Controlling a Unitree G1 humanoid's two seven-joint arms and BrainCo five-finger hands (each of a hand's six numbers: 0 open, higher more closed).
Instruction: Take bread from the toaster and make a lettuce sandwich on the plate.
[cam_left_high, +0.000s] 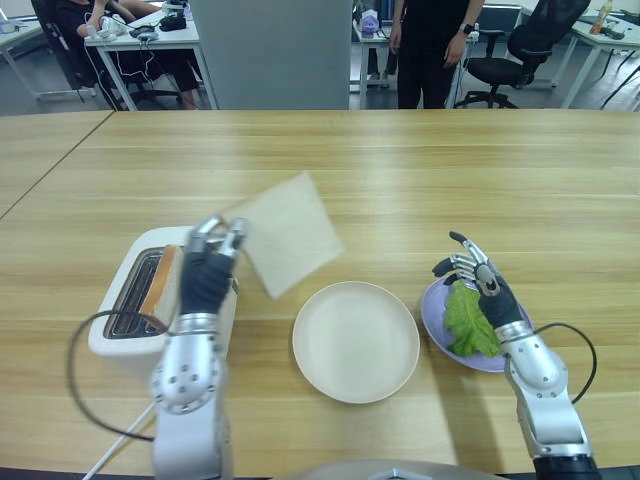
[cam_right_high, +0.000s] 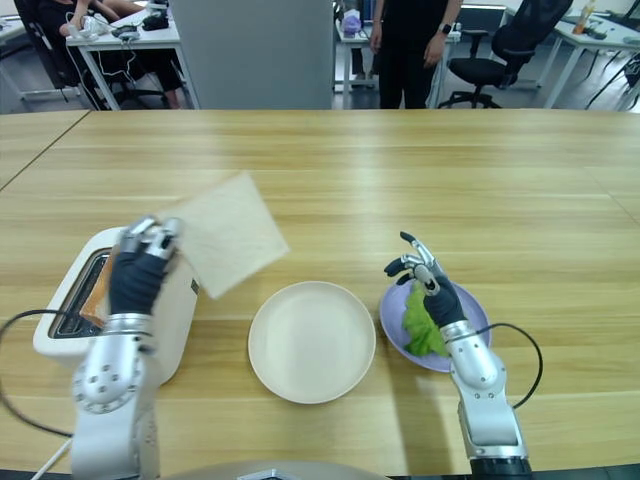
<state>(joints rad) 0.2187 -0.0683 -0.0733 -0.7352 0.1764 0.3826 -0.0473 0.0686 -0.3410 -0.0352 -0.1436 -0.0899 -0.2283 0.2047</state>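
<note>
Likely placing the bread slice (cam_left_high: 290, 232) on the plate (cam_left_high: 355, 340).
Pinches it in the left robot hand (cam_left_high: 208, 270) above the toaster (cam_left_high: 120, 330), front-left of the tabletop (cam_left_high: 400, 170); holds the right robot hand (cam_left_high: 475, 270) spread, empty, over the lettuce (cam_left_high: 468, 320); next needs lowering flat, centred.

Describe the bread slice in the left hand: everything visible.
The bread slice is a thin, pale, roughly square piece with an even, untoasted-looking face. It is held in the air, tilted diamond-wise, pinched at its left edge by the fingertips of the left hand. It hangs above the table between the toaster and the cream plate, touching neither.
</note>
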